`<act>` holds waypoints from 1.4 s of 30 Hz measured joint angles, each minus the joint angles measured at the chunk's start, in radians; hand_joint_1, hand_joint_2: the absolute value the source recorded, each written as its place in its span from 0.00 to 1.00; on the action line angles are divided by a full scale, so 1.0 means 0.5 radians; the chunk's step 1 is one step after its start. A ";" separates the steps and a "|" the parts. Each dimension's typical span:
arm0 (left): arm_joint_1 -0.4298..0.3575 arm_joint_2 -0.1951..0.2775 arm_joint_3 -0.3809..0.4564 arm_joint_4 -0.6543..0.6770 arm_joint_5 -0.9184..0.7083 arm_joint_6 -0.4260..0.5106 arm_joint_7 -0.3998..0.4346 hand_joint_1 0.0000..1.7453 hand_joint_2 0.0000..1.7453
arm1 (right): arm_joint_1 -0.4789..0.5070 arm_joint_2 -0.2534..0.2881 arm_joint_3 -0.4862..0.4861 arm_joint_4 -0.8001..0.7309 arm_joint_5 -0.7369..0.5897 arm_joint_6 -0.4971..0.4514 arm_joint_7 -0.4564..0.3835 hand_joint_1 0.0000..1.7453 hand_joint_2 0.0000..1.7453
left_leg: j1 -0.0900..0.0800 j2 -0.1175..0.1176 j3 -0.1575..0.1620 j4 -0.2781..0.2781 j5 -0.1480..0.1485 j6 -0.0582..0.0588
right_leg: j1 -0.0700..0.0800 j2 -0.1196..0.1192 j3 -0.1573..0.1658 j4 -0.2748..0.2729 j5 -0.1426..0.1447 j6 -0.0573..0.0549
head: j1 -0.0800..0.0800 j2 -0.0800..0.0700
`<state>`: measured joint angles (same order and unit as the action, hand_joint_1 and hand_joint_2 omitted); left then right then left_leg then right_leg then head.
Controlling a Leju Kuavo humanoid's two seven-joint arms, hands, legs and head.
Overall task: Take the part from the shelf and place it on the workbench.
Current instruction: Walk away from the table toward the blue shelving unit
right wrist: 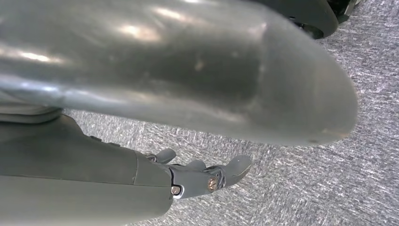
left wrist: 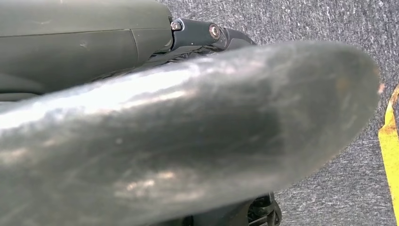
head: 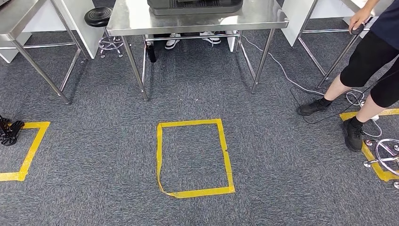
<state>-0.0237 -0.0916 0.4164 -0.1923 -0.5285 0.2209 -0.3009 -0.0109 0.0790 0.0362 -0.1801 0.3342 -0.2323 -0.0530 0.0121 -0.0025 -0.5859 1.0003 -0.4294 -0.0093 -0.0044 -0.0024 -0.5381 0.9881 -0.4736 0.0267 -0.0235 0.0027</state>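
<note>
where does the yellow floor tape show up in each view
Head view: a yellow tape square on the grey carpet in front of the steel table, with part squares at both side edges.
Left wrist view: one yellow strip at the picture's edge, past the left hand.
Right wrist view: no tape; right hand over carpet.
Shared landmark: the grey carpet.
</note>
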 joint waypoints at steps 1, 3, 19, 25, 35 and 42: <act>0.000 0.000 0.002 0.000 0.001 0.000 0.000 0.00 0.00 | 0.000 0.000 0.000 0.000 0.000 0.000 0.000 0.00 0.00 | 0.000 0.000 0.000 0.000 0.000 0.000 | 0.000 0.000 0.000 0.000 0.000 0.000 | 0.000 0.000; 0.000 0.000 0.005 0.000 0.003 0.000 0.000 0.00 0.00 | 0.000 0.000 0.000 0.000 -0.001 0.000 0.001 0.00 0.00 | 0.000 0.000 0.000 0.000 0.000 0.000 | 0.000 0.000 0.000 0.000 0.000 0.000 | 0.000 0.000; 0.000 0.000 0.032 0.000 0.006 0.000 -0.011 0.00 0.00 | 0.000 0.000 0.000 0.001 0.000 -0.002 0.007 0.00 0.00 | 0.000 0.000 -0.001 0.000 0.000 0.000 | 0.000 0.000 -0.001 0.000 0.000 0.000 | 0.000 0.000; 0.000 0.000 0.040 0.000 0.006 0.000 -0.011 0.00 0.00 | 0.000 0.000 0.000 0.001 0.000 -0.005 0.012 0.00 0.00 | 0.000 0.000 -0.001 0.000 0.000 0.000 | 0.000 0.000 -0.001 0.000 0.000 0.000 | 0.000 0.000; 0.000 0.001 0.045 0.000 -0.006 0.001 -0.011 0.00 0.00 | 0.000 0.001 -0.001 0.002 0.001 -0.010 0.021 0.00 0.00 | 0.005 0.001 0.002 -0.013 0.010 0.038 | -0.015 -0.001 0.020 -0.012 0.010 0.022 | -0.002 0.000; -0.003 -0.005 0.054 0.000 -0.009 0.000 -0.012 0.00 0.00 | 0.003 -0.016 -0.001 0.003 0.007 -0.016 0.025 0.00 0.00 | 0.061 0.021 0.003 -0.086 0.070 0.036 | -0.056 0.003 -0.243 0.520 -0.221 0.070 | 0.012 0.000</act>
<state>-0.0251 -0.0940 0.4436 -0.1923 -0.5331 0.2209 -0.3067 -0.0092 0.0712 0.0359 -0.1784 0.3377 -0.2401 -0.0406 0.0428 0.0081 -0.5843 0.9571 -0.3942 0.0086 -0.0326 -0.0010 -0.6595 1.2483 -0.5843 0.0616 -0.0173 0.0027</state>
